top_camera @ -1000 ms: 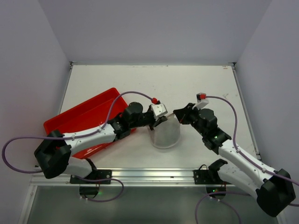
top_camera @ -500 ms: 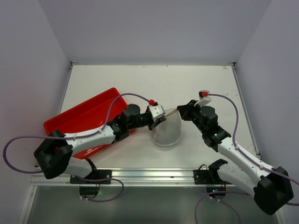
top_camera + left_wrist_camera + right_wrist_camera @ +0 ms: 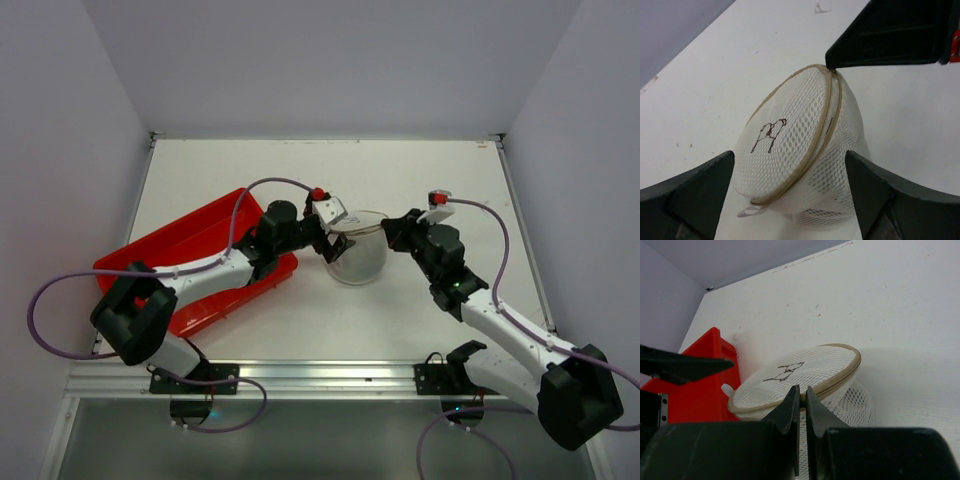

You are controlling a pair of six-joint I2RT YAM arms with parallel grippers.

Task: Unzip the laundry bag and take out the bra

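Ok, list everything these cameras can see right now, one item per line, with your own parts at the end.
White mesh drum-shaped laundry bag: one, white with a tan zipper rim, table centre between the two grippers, zipped.
Black bra: none visible in any view.
Red rectangular plastic tray: one, red, left side of the table, under the left arm.
White table: one, white, under everything.
Purple cables: two, purple, one running along each arm.
Arms: two, white and black, reaching in from the near edge.
Left gripper: one, black, open, fingers either side of the bag.
Right gripper: one, black, pinched shut on the bag's zipper rim.
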